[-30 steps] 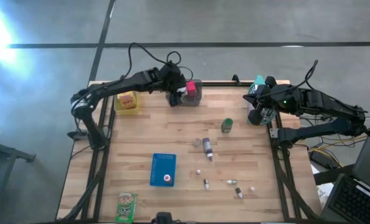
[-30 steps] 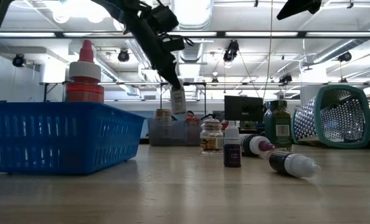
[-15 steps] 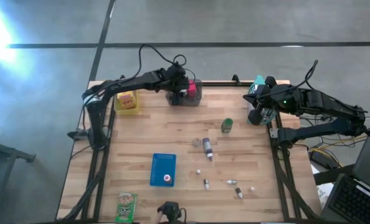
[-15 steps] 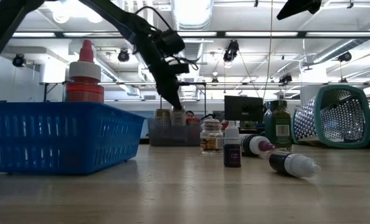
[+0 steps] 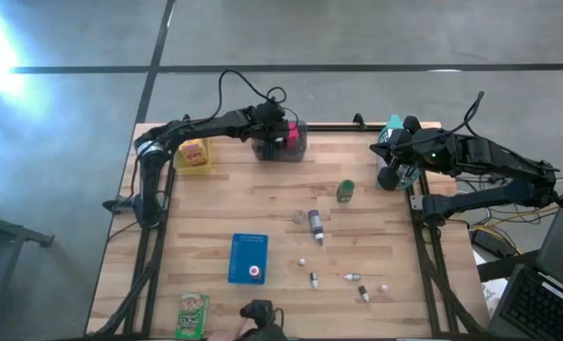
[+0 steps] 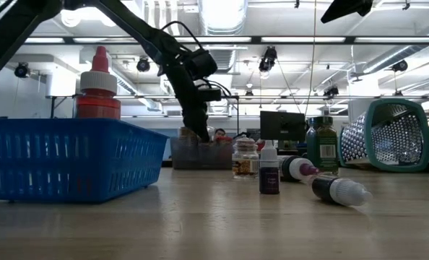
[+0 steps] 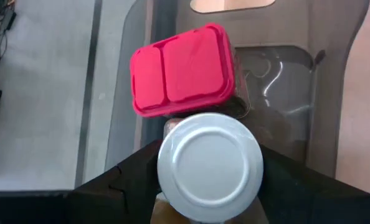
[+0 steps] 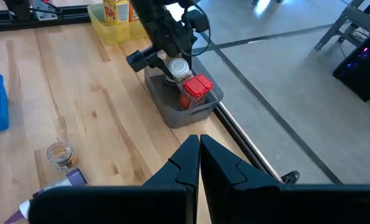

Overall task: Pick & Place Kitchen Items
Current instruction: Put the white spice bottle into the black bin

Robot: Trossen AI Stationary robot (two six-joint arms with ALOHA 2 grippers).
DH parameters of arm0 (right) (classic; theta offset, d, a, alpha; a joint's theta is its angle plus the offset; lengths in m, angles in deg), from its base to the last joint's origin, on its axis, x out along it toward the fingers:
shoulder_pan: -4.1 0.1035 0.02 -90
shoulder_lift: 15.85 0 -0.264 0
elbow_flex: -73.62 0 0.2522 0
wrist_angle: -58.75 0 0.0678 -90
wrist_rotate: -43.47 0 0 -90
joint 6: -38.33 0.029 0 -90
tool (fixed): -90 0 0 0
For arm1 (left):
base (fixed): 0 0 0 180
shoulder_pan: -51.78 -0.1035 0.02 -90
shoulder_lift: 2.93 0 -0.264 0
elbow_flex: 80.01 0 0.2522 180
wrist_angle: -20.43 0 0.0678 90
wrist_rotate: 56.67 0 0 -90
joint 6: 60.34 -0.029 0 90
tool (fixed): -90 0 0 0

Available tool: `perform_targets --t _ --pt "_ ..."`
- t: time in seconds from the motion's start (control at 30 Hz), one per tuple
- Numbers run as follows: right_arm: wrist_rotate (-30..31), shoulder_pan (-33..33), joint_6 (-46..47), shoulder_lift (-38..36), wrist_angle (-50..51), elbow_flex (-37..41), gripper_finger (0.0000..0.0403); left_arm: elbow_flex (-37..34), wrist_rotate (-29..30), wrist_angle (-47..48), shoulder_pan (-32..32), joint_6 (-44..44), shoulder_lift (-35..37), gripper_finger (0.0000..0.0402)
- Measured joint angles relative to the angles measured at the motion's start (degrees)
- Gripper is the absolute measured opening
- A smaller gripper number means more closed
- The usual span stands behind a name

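No label is readable. The left gripper reaches into the grey bin at the bench's far edge, fingers around a white-lidded jar beside a red box. The right gripper, pressed together, waits at the right edge.
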Motion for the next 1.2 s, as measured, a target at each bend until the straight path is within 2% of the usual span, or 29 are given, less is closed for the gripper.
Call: perform_targets --t 0.9,1.0,1.2 --pt "0.0 -0.02 -0.05 -0.02 0.0 0.0 0.0008 0.79 2.47 0.47 -0.02 -3.23 0.02 0.0242" --pt "0.0 -0.02 -0.02 -0.01 0.0 0.0 0.0008 0.79 2.6 0.46 -0.04 -3.68 0.02 0.0254" --pt "0.0 -0.02 -0.05 -0.02 0.0 0.0 0.0008 0.79 2.62 0.47 -0.04 -4.26 0.06 0.0303"
